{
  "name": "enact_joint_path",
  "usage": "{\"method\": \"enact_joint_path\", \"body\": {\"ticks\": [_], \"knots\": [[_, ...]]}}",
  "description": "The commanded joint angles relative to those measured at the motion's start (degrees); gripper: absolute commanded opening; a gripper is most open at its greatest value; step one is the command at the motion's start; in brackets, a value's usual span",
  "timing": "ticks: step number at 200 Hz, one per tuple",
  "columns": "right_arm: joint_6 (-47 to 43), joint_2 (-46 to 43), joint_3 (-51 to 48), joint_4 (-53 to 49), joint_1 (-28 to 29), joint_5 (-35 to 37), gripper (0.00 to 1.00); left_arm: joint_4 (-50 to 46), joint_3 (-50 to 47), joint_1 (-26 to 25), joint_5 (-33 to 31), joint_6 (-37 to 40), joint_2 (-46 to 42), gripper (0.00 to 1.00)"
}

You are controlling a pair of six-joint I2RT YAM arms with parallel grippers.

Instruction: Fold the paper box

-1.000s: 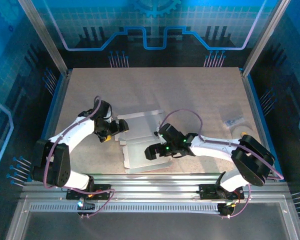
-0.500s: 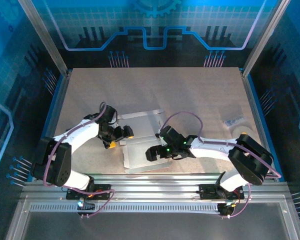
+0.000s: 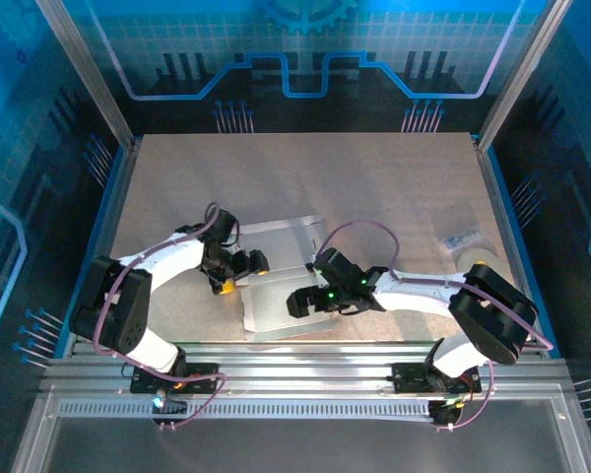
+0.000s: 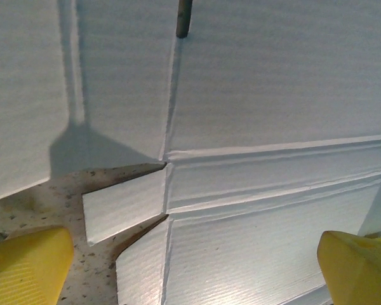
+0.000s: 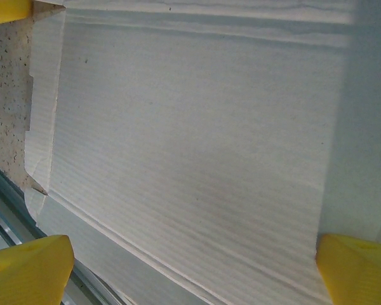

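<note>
Left gripper (image 3: 238, 266): jaws wide apart, nothing held. It hangs over the left edge of the paper box (image 3: 271, 307), above the creases and small corner flaps; contact cannot be confirmed. Right gripper (image 3: 303, 301): jaws equally wide and empty, set over the box's near panel. The box lies flat and unfolded, pale inner face up, on the table (image 3: 374, 187) between the two arms. Judgement: each claw is placed at a crease line, ready to raise a panel. No fold has been made yet.

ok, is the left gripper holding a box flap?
No: the left gripper has its yellow fingertips spread wide over the flat paper box, clamping nothing.
</note>
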Motion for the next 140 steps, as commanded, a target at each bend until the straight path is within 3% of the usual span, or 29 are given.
{"method": "enact_joint_path", "body": {"ticks": [1, 88, 140], "knots": [[0.8, 1.3, -0.9, -0.5, 0.6, 0.8, 1.0, 0.8, 1.6, -0.7, 0.3, -0.5, 0.9, 0.99], [0.8, 2.2, -0.7, -0.3, 0.8, 0.8, 1.0, 3.5, 4.7, -2.5, 0.7, 0.0, -1.3, 0.97], [0.8, 2.7, -0.5, -0.3, 1.0, 0.9, 1.0, 5.2, 6.7, -4.4, 1.0, -0.1, 1.6, 0.97]]}}
